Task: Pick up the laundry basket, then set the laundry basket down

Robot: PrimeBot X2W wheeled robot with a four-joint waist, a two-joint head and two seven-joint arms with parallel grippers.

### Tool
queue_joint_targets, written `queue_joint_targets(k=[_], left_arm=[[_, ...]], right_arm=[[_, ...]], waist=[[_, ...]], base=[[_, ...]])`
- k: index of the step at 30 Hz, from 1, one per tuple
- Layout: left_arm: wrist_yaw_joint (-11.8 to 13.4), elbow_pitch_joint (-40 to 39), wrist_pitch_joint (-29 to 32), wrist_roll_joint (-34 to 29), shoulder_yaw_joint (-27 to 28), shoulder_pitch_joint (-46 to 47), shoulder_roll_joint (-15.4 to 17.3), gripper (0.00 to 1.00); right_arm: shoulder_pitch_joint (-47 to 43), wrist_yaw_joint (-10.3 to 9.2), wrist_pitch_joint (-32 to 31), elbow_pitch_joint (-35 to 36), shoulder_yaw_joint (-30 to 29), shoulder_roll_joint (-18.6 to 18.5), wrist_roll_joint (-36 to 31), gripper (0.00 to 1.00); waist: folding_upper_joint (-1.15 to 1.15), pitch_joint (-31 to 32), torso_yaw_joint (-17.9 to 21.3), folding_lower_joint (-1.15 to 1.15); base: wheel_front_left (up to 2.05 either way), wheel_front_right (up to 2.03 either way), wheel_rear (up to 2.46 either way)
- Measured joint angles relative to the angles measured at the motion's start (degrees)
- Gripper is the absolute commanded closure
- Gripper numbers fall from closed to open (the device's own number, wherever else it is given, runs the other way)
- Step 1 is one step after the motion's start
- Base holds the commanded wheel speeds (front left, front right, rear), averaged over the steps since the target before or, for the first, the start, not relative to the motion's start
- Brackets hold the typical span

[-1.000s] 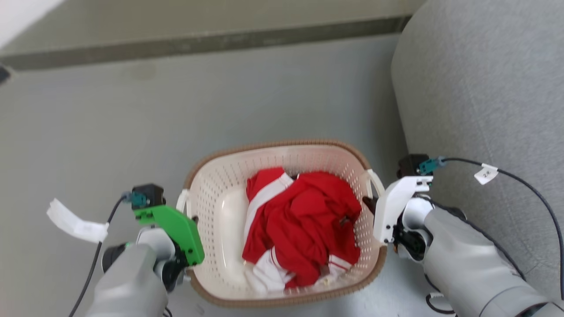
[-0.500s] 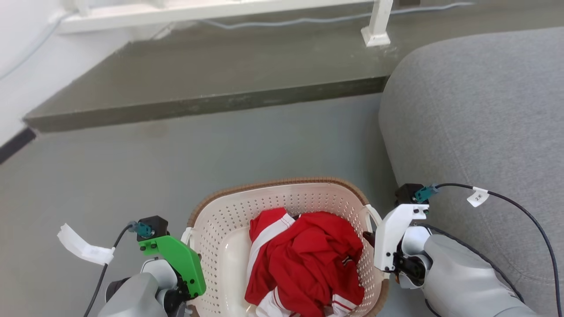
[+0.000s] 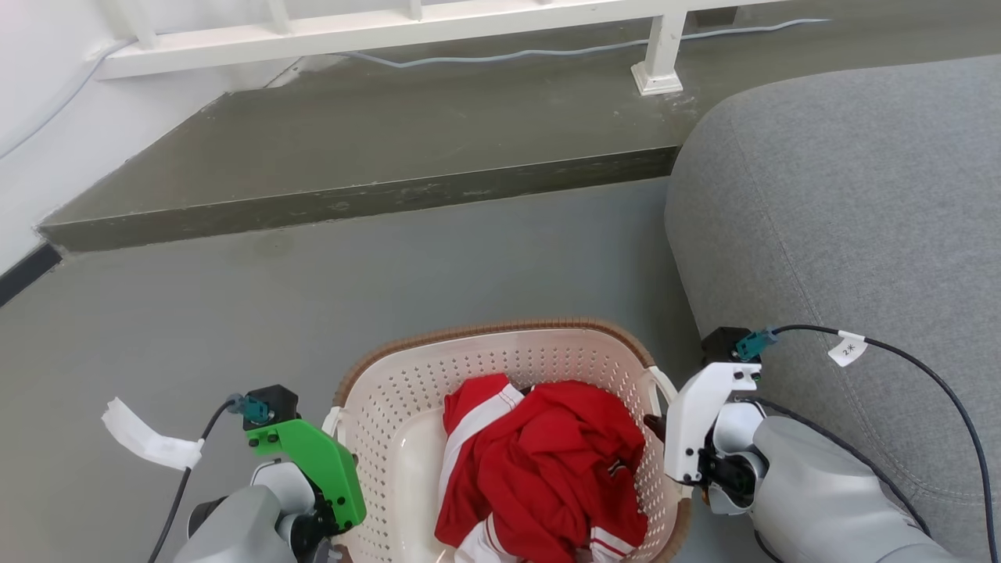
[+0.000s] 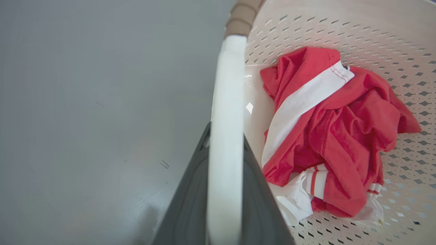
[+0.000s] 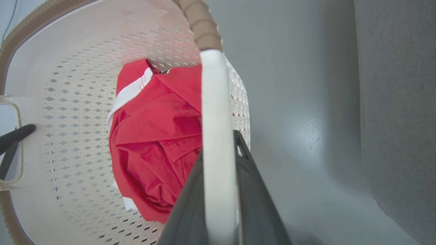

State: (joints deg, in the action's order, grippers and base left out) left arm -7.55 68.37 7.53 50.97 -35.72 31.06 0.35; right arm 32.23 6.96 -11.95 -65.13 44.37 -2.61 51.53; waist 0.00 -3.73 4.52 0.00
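— Well, how much of the laundry basket (image 3: 500, 327) is hidden?

— Quite a bit. The head view's bottom edge cuts off its near end. A red garment (image 3: 539, 461) with white bands lies heaped inside and covers much of the bottom. The underside is out of sight, so it cannot be told whether the basket rests on the grey floor (image 3: 235, 313) or hangs above it.

— And the grip?

— The wrist views settle that. The left claw (image 4: 226, 132) is closed on the left handle (image 4: 227, 85), with a dark finger pressed to each side of the white bar. The right claw (image 5: 219, 143) clamps the right handle (image 5: 212, 102) the same way. The right wrist view also catches a dark fingertip (image 5: 17, 132) of the other arm at the far handle's opening. From the head, a green mount (image 3: 317, 461) and a white mount (image 3: 696, 422) cover most of the fingers.

— How does the basket itself look?

— It is cream-white plastic and rounded-rectangular. The walls are pierced with rows of small holes, and a brown woven-look rim runs round the top. A white handle sits on each short side.

— Where is it?

— Between the two arms, just beside the grey sofa (image 3: 844, 219) on the robot's right, well short of the raised step (image 3: 352, 203) ahead.
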Motion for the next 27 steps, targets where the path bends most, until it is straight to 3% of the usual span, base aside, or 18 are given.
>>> queue_joint_targets(k=[27], left_arm=[[0.00,0.53,3.52,2.36,-1.93,0.03,0.07,1.00]], right_arm=[[0.23,-0.08,-3.31,-0.48,2.01,-0.23,2.10,1.00]], waist=[[0.00,-0.88,0.34,0.00]], base=[[0.00,0.00,0.00]])
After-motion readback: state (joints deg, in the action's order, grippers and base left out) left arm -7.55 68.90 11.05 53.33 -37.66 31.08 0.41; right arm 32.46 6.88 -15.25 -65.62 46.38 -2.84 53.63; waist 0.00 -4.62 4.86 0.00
